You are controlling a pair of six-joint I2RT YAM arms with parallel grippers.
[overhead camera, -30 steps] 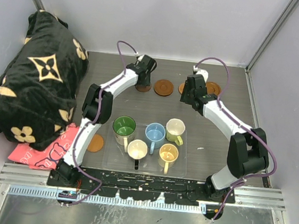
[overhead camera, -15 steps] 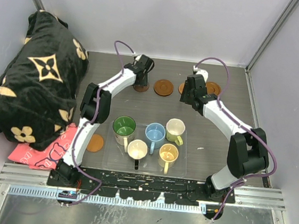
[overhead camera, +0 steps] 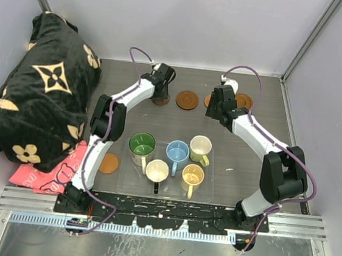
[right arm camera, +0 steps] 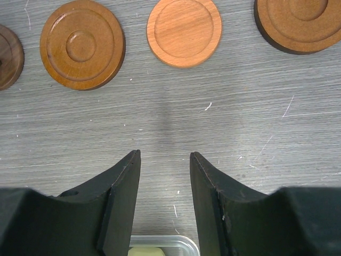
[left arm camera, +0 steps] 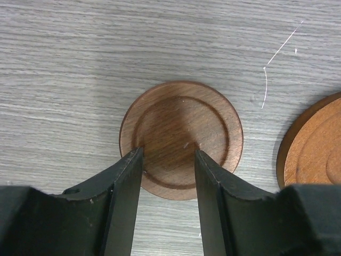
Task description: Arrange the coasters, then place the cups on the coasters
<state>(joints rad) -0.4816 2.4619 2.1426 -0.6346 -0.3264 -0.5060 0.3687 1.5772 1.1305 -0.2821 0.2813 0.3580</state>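
Brown wooden coaster is lying flat at the far side of the table. On it the left gripper is pressing, sliding it left, fingers spread and pinching nothing. Likewise the right gripper is standing spread over bare table, near three other coasters. Five cups are sitting in the clear tray, and the fifth coaster is lying beside the left arm.

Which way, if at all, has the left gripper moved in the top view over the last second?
Yes: the left gripper has shifted slightly left, away from the round mid-brown wooden coaster, which stayed put.
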